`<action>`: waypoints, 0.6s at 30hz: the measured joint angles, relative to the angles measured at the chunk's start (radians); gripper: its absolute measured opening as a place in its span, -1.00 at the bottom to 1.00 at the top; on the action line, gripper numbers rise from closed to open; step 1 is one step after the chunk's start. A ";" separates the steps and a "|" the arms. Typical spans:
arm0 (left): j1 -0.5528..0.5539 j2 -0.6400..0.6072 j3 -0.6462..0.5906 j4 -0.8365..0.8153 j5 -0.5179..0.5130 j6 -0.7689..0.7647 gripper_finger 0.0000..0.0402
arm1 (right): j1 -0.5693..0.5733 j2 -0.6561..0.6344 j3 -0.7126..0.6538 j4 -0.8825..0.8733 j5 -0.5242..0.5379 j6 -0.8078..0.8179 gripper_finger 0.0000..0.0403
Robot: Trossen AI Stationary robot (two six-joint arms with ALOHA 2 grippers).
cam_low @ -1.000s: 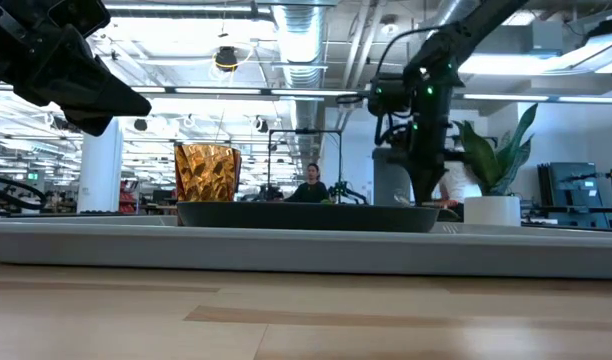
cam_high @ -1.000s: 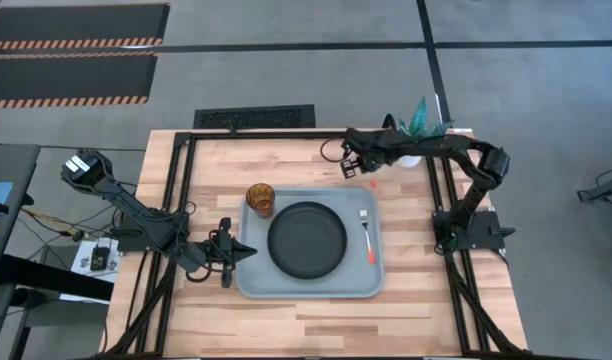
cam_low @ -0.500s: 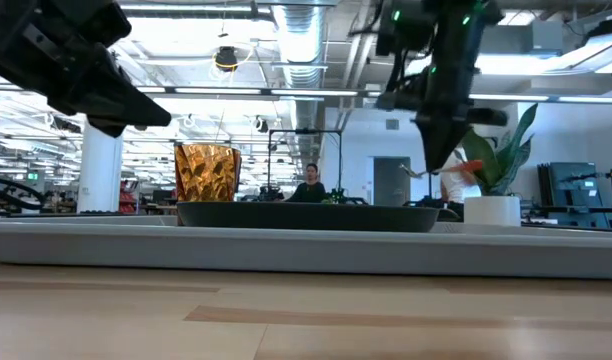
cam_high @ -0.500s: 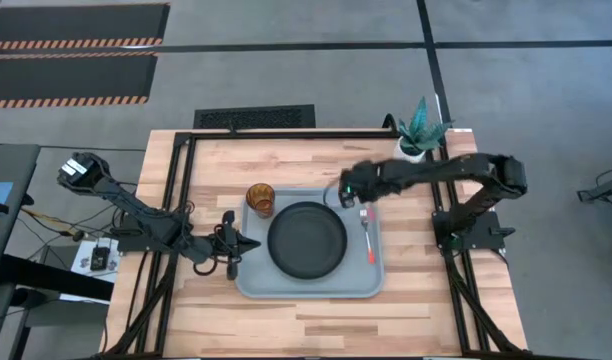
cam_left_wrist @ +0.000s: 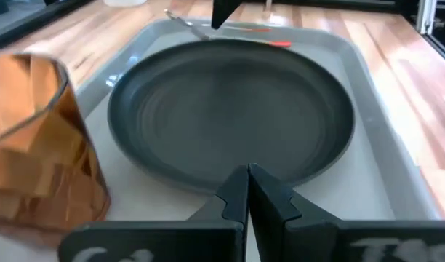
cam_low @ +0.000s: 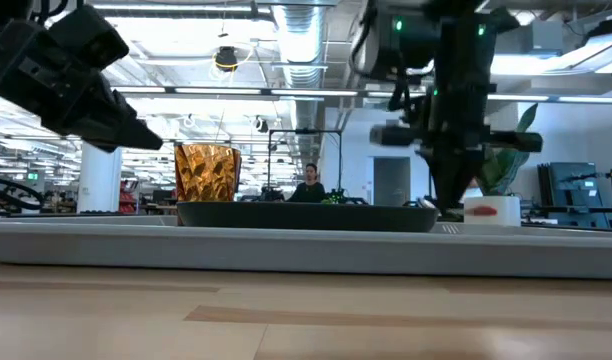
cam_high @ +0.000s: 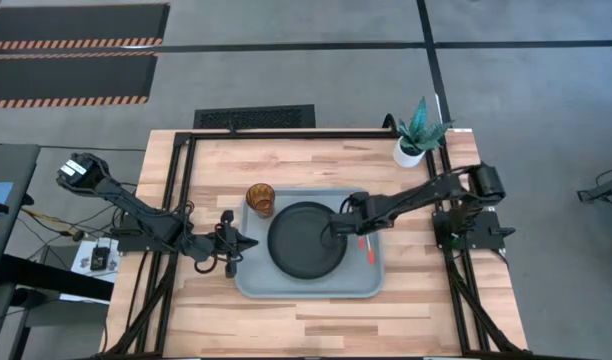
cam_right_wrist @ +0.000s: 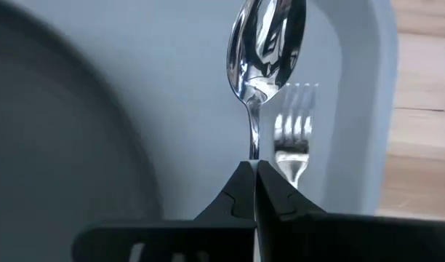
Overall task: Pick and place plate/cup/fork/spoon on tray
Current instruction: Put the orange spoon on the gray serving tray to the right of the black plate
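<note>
While I watch from the high view, the right pincer (cam_high: 338, 230) sits low over the tray (cam_high: 251, 283), at the plate's right edge; its fingers (cam_right_wrist: 244, 191) are pressed together on the spoon (cam_right_wrist: 265, 44), gripping the thin stem just below the bowl; the bowl sticks out forward past the fingertips, shiny side toward the wrist camera.

Fork (cam_right_wrist: 293, 138) lies on the tray floor just beside the spoon, tines pointing the same way as the spoon's bowl, between the plate and the tray's right rim; from above I see its red-orange handle (cam_high: 368, 250) right of the plate (cam_high: 306, 240); I cannot tell whether the spoon touches the tray or hangs just above it.

Plate sits mid-tray; cup (cam_high: 261, 198) stands upright in the tray's far-left corner, just beside the plate, not on it; in the low view cup (cam_low: 207, 172) shows at the left end of the plate (cam_low: 306, 214), and the right arm comes down at the plate's right end.

Left pincer (cam_high: 242, 246) hovers at the tray's left rim, tips pointing at the plate; fingers (cam_left_wrist: 237, 196) closed with nothing between them; left wrist view has the plate directly ahead and the cup (cam_left_wrist: 33, 145) off to one side.

White plant pot (cam_high: 407, 153) stands at the desk's (cam_high: 316, 165) far-right corner, well apart from the tray.
</note>
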 joint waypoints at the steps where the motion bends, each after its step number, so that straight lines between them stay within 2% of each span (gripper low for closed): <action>1: 0.000 0.000 -0.006 0.002 0.000 -0.007 -1.00 | -0.001 0.010 0.000 0.002 -0.002 0.010 -0.98; 13: 0.000 0.000 -0.013 0.012 -0.032 -0.009 -1.00 | -0.004 0.027 0.001 0.083 0.032 0.044 -0.97; 18: 0.000 0.000 -0.013 0.019 -0.034 -0.005 -1.00 | -0.003 0.075 0.001 0.085 0.025 0.066 -0.97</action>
